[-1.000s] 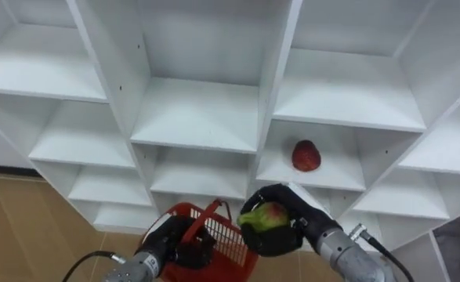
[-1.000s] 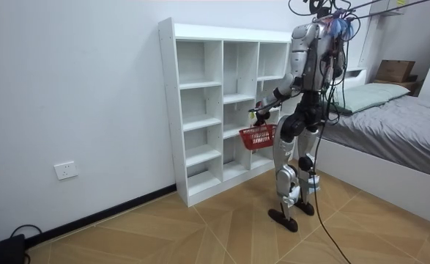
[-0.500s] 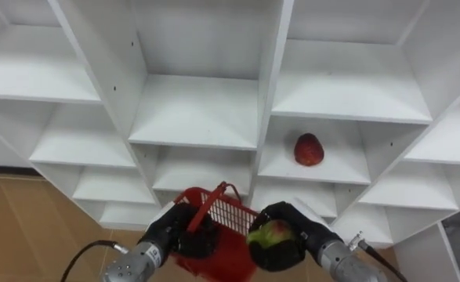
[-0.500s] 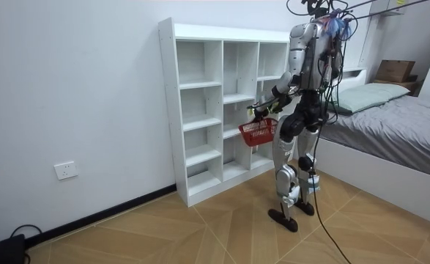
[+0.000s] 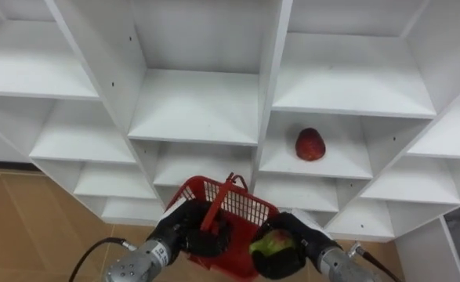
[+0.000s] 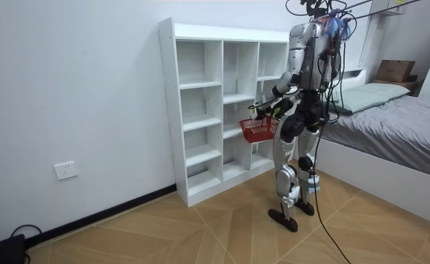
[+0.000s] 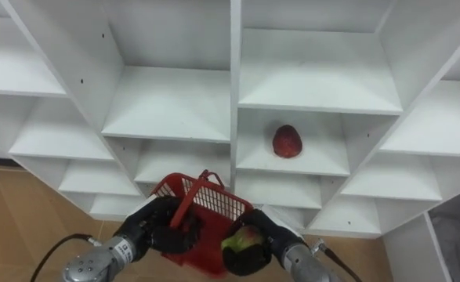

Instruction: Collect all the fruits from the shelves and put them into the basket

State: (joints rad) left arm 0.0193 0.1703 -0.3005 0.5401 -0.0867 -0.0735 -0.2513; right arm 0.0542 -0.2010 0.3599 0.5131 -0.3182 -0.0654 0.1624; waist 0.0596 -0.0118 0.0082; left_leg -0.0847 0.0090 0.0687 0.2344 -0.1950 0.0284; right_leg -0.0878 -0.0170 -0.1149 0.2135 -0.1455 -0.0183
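Fruit [image 5: 270, 244] in right hand [image 5: 306, 236], just beside tilted basket [image 5: 241, 205].

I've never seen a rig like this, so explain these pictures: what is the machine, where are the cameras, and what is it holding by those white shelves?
It is a two-legged humanoid robot with two fingered hands. The room view comes from a camera standing off in the room and shows the robot before a white closet of open shelves. The two eye views come from its head, looking down at its hands. Its left hand grips a red basket. Its right hand is curled round a green and red fruit, right beside the basket. A second, red fruit lies on a shelf.
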